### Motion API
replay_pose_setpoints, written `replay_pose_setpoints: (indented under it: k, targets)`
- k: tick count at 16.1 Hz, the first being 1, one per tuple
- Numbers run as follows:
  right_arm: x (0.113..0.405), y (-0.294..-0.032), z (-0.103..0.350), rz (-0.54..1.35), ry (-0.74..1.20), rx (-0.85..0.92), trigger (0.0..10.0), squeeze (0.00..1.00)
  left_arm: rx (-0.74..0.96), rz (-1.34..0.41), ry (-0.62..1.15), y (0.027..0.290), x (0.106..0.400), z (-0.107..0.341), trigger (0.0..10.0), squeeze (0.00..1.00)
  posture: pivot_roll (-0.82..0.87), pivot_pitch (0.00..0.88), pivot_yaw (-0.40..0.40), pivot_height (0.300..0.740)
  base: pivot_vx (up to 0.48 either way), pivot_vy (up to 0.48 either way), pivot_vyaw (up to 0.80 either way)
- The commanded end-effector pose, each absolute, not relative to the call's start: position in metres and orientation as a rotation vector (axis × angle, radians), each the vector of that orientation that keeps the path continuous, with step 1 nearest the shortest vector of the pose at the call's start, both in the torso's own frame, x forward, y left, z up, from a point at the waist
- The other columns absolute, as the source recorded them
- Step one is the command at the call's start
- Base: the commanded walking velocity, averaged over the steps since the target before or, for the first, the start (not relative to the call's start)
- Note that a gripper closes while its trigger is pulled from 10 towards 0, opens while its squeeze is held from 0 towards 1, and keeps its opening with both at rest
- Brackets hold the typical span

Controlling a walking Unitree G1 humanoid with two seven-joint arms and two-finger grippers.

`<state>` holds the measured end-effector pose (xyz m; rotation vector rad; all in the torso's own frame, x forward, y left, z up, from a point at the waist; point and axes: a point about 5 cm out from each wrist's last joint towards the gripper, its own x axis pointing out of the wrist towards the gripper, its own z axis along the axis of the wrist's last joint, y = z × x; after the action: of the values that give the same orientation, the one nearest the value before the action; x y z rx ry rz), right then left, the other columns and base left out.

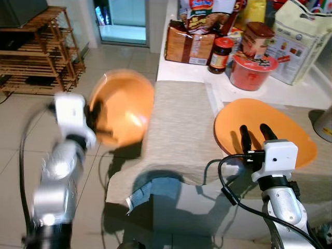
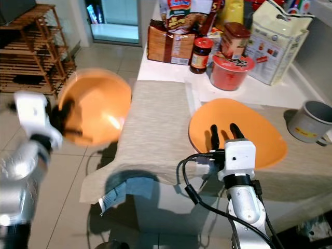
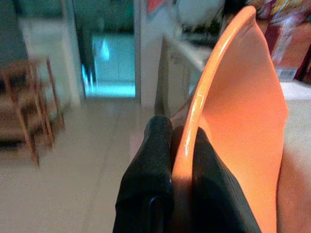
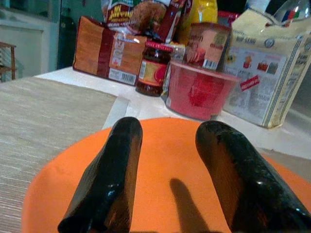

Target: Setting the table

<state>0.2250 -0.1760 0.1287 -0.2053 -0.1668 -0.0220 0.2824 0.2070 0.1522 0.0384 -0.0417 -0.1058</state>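
Observation:
An orange bowl [image 1: 124, 106] hangs tilted in the air beside the table's left edge, blurred by motion. My left gripper [image 1: 97, 115] is shut on its rim, one finger [image 3: 146, 179] on each side of the orange wall [image 3: 238, 107]. A flat orange plate [image 1: 280, 122] lies on the beige tablecloth [image 1: 176, 129] at the right. My right gripper [image 1: 256, 136] hovers over the plate's near edge, open, with nothing between its two black fingers [image 4: 112, 174].
At the back of the table stand a red cup-noodle bowl [image 1: 253, 70], a sauce jar [image 1: 221, 54], a brown snack pack [image 1: 188, 45] and a white bag [image 1: 301, 41]. A grey mug [image 2: 310, 122] sits at the far right. A wooden rack [image 1: 39, 52] stands on the tiled floor, left.

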Motion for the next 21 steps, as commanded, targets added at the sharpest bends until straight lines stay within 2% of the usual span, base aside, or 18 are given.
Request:
replay_pose_setpoints:
  k: [1,4,12,17,21]
  targets:
    - [0.226,-0.179,0.129,-0.036,-0.175,-0.196,10.0,0.00,0.030,-0.164,-0.091,0.197,0.284,0.162,0.0,0.00,0.03,0.000,-0.024,0.740,0.000,0.000,0.00]
    - [0.226,-0.179,0.128,-0.026,-0.175,-0.190,10.0,0.00,0.042,-0.152,-0.105,0.198,0.283,0.162,0.0,0.00,0.03,0.000,-0.024,0.740,0.000,0.000,0.00]
    - [0.226,-0.178,0.124,-0.008,-0.160,-0.189,10.0,0.00,0.051,-0.159,-0.139,0.190,0.289,0.171,0.0,0.00,0.03,0.003,-0.028,0.740,-0.316,0.000,0.00]
    - [0.225,-0.177,0.123,0.000,-0.156,-0.192,10.0,0.00,0.063,-0.200,-0.155,0.181,0.293,0.174,0.0,0.00,0.02,0.013,-0.027,0.740,0.000,0.000,0.00]
    - [0.223,-0.178,0.122,0.002,-0.151,-0.195,10.0,0.00,0.045,-0.224,-0.164,0.174,0.292,0.175,0.0,0.00,0.01,0.017,-0.025,0.740,0.000,-0.480,0.00]
